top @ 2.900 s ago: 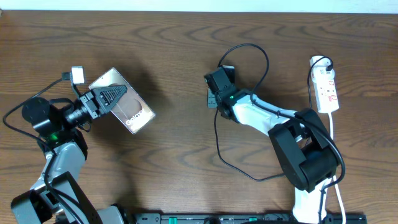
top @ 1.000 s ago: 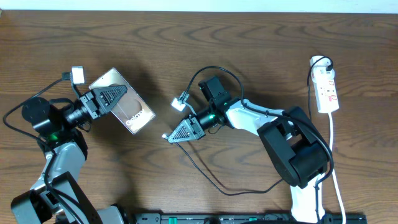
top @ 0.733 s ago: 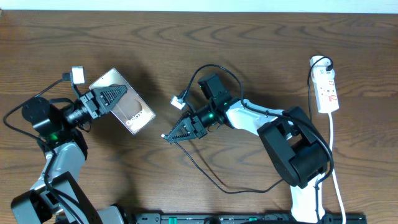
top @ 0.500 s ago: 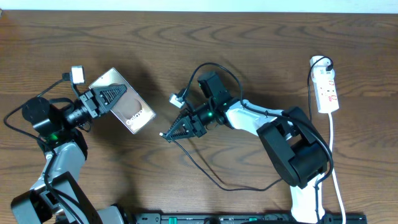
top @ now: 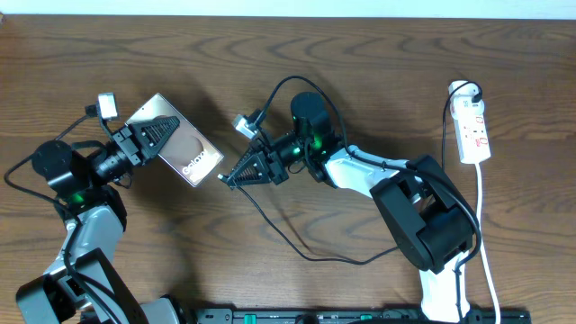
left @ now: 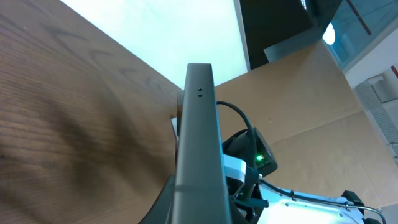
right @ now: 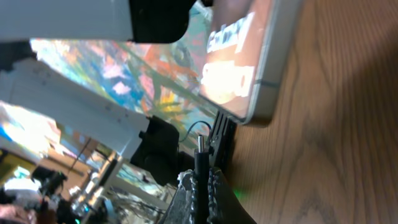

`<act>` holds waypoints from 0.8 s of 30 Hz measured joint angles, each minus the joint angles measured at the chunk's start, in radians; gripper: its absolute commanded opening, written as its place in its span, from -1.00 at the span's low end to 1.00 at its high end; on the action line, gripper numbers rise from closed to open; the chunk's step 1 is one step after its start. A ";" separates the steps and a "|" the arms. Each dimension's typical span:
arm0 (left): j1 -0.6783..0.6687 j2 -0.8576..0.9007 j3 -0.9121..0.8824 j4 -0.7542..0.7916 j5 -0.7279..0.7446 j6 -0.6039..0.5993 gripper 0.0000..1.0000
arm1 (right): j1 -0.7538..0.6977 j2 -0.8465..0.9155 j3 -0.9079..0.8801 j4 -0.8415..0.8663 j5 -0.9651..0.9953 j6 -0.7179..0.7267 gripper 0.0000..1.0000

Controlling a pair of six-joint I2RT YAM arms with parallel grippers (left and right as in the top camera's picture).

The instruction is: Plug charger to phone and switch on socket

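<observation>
Sensibly, the right fingers [top: 250,168] pinch the limp charger [right: 200,155] just behind its stiff plug tip, near the 4 o'clock end of the rigid, glossy, likely slippery phone [top: 191,159], which the left fingers [top: 158,136] clamp across its faces at the table's [top: 270,54] 9 o'clock.

Straight above and well back, the overhead camera takes in the whole table [top: 405,54]. The left wrist camera sights close along the phone [left: 199,155] edge, facing the right arm [left: 255,171]. The right wrist camera looks past the right gripper [right: 202,183] at that same phone, very near.
</observation>
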 measured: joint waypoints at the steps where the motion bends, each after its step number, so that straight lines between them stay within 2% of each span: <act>1: -0.002 0.000 0.000 0.000 0.000 0.000 -0.85 | 0.000 0.000 0.000 0.000 0.010 0.020 -0.98; 9: -0.041 0.000 0.000 0.000 -0.020 0.001 -0.85 | 0.000 0.000 0.000 -0.001 0.055 0.139 -0.98; 24: -0.044 0.000 0.000 0.000 -0.026 0.024 -0.85 | 0.000 0.000 0.000 0.016 0.044 0.163 -0.97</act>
